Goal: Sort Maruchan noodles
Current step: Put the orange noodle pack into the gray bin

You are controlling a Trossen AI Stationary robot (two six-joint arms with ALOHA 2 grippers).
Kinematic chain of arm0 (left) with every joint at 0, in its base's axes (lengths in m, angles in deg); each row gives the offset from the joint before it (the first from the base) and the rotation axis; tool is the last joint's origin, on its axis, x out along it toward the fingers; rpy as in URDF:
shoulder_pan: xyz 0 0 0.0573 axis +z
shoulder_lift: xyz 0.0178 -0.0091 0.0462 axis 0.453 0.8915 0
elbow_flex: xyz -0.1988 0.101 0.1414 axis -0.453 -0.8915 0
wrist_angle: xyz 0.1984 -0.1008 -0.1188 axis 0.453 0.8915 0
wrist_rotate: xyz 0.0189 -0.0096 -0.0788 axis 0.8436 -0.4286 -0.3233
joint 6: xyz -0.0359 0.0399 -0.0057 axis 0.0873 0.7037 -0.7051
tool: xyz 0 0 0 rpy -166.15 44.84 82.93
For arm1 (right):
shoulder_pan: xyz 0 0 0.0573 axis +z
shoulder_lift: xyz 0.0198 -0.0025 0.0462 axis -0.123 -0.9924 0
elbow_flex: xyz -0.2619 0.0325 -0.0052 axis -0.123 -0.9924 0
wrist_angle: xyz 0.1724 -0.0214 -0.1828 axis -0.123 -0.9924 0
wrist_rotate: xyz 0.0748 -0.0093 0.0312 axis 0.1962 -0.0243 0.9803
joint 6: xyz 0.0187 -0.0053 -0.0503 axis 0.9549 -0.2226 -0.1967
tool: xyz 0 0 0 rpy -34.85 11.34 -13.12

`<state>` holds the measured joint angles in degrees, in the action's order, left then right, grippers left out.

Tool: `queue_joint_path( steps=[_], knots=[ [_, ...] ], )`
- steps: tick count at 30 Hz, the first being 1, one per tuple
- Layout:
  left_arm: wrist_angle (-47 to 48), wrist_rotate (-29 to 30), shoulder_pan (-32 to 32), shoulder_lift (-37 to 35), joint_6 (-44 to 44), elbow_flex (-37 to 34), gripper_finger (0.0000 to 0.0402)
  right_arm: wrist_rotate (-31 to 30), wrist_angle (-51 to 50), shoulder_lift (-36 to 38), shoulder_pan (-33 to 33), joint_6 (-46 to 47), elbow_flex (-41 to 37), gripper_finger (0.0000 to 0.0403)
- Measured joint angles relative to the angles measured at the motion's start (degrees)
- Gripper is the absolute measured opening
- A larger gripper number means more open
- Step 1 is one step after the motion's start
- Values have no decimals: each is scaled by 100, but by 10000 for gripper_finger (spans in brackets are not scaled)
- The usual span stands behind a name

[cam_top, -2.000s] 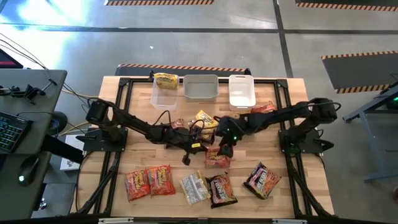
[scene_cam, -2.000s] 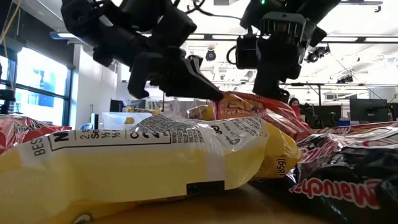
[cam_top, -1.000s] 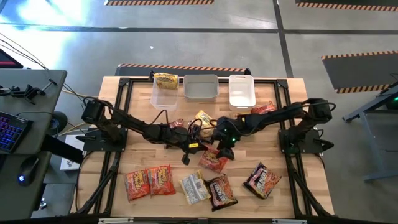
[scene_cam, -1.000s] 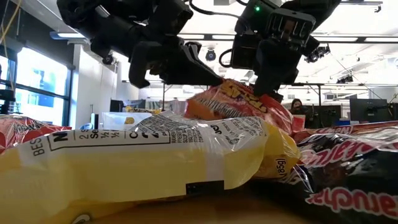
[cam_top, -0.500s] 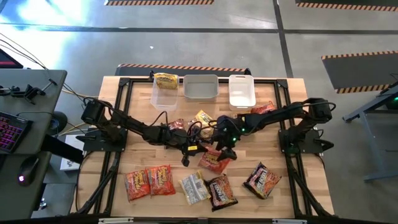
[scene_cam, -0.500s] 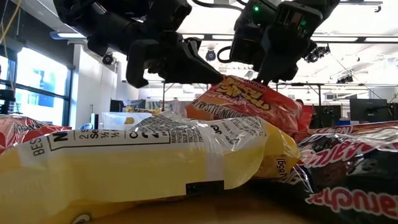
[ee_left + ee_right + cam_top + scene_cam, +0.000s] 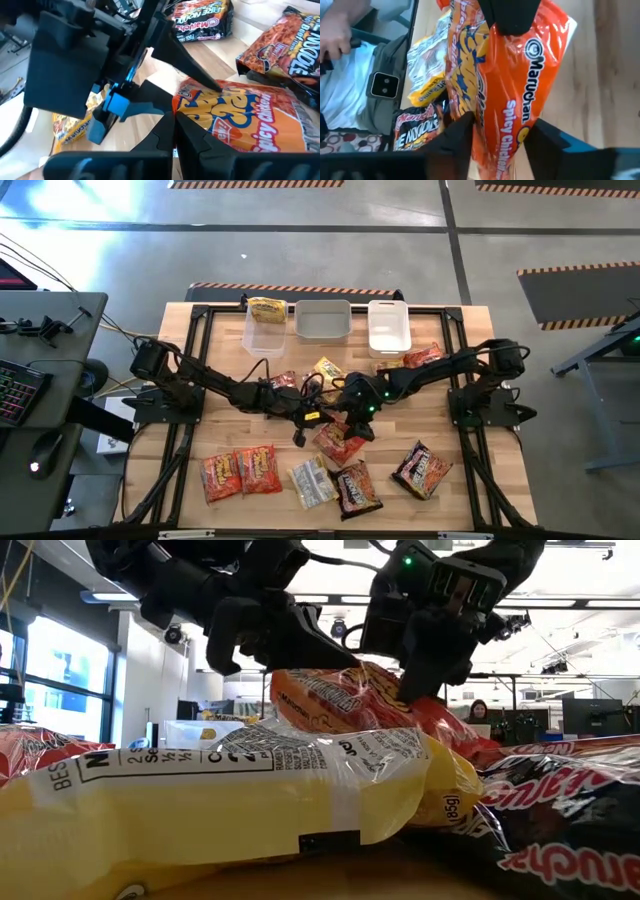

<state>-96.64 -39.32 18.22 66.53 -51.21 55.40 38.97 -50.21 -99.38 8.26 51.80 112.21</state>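
An orange Maruchan noodle packet [image 7: 336, 443] hangs above the middle of the table between my two grippers. My left gripper [image 7: 318, 423] is shut on one end of it, coming from the table's left. My right gripper [image 7: 353, 426] comes from the right and is still closing on the packet's other part, its two fingers [image 7: 457, 137] on either face. In the low view the packet [image 7: 335, 700] lies nearly level above a yellow packet [image 7: 230, 790] that rests flat on the table. My left gripper pinches the packet's crimped end edge [image 7: 176, 106] between its two fingers, slanting down from the table's left. The packet is lifted clear of the table. My right gripper has the packet's body [image 7: 492, 115] between its two fingers, one on each face, slanting down from the right. The packet stands edge-on between the fingers and reaches away from them to my left gripper's hold.
Three tubs stand at the far edge: clear [image 7: 264, 332], grey [image 7: 323, 322], white [image 7: 389, 328]. A yellow packet [image 7: 266, 308] lies at the clear tub. Several packets lie along the near edge [image 7: 240, 473] [image 7: 422, 468] and near the middle [image 7: 422, 355]. A person [image 7: 337, 35] sits beyond the near edge.
The orange packet has swung round between the two grippers: it drooped below the right gripper, now it lies nearly level and reaches farther toward the left arm. It has also drifted a little toward the table's near left, the right gripper going with it.
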Motion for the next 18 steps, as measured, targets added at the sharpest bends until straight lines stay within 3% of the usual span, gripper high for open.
queue_joint_path(
  steps=[10, 14, 18],
  knots=[
    [1124, 159, 51, -1190, -297, -77, 50, -74, 300, 28, 0, 88, 0, 9],
    [1099, 192, 108, -1885, -432, -541, 62, -130, 273, 42, -11, 143, 98, 5],
    [496, 302, 247, -2552, -764, -1318, 58, -155, -28, 45, -13, 239, 445, 5]
  ],
)
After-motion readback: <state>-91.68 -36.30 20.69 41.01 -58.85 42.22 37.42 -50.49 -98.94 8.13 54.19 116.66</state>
